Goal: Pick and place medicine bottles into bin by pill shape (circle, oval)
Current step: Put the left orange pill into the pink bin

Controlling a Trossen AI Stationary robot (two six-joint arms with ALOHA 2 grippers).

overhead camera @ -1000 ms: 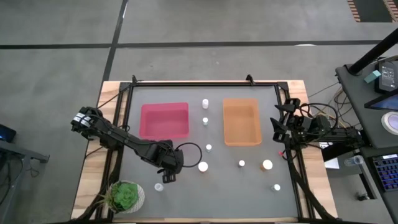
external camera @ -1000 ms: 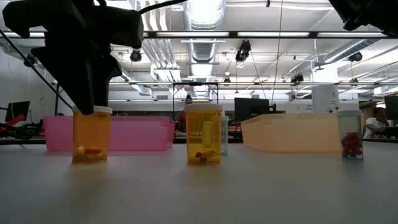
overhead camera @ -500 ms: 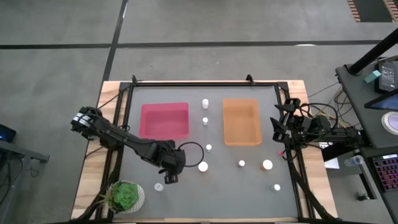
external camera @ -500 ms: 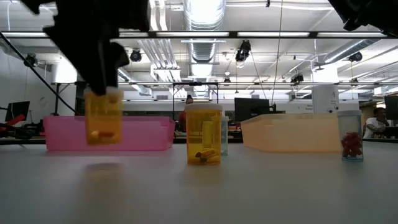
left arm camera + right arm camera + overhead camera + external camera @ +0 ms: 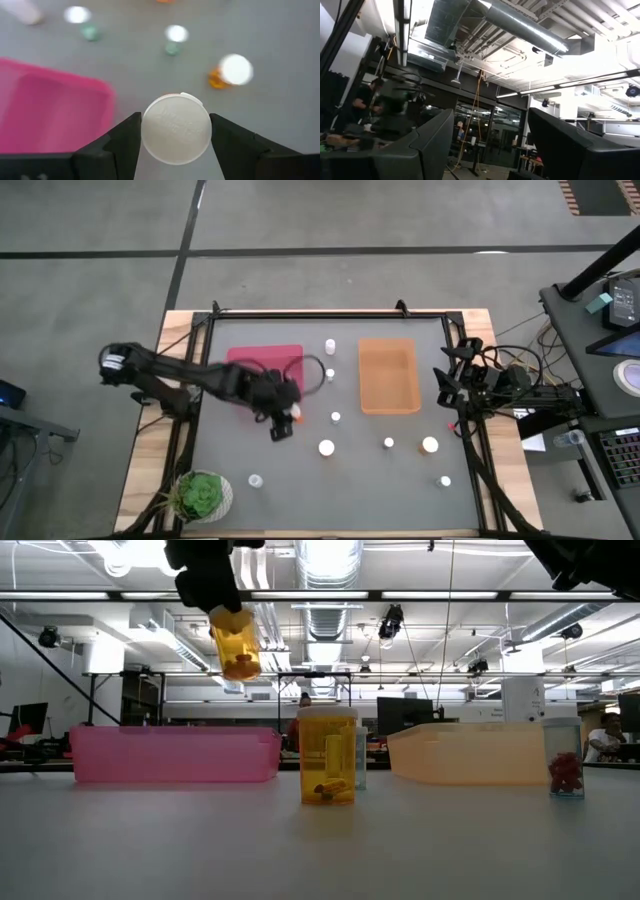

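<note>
My left gripper [image 5: 282,423] is shut on an orange-tinted medicine bottle [image 5: 238,648] with a white cap. It holds the bottle high above the table, by the near right corner of the pink bin [image 5: 250,358]. The orange bin [image 5: 388,375] lies to the pink bin's right. Several other bottles stand on the table, among them a wide orange one [image 5: 327,765] with its base on the mat. My right gripper [image 5: 445,380] waits at the table's right edge, open and holding nothing. My left gripper pinches the bottle's round white cap [image 5: 176,128] between its two fingers [image 5: 127,142], one on either side of the cap's rim. The fingers slant down from above. The orange body [image 5: 240,655] hangs below them, slightly tilted and clear of the table.
White-capped bottles stand between the bins [image 5: 329,345] and across the near half of the mat [image 5: 327,447], [image 5: 429,445], [image 5: 445,480], [image 5: 255,480]. A white pot with a green plant [image 5: 203,495] stands at the near left corner.
My left gripper has risen and gone toward the table's far edge, toward the pink bin, keeping its hold on the orange bottle. The bottle has left the mat, where it stood upright, and now hangs high and slightly tilted.
</note>
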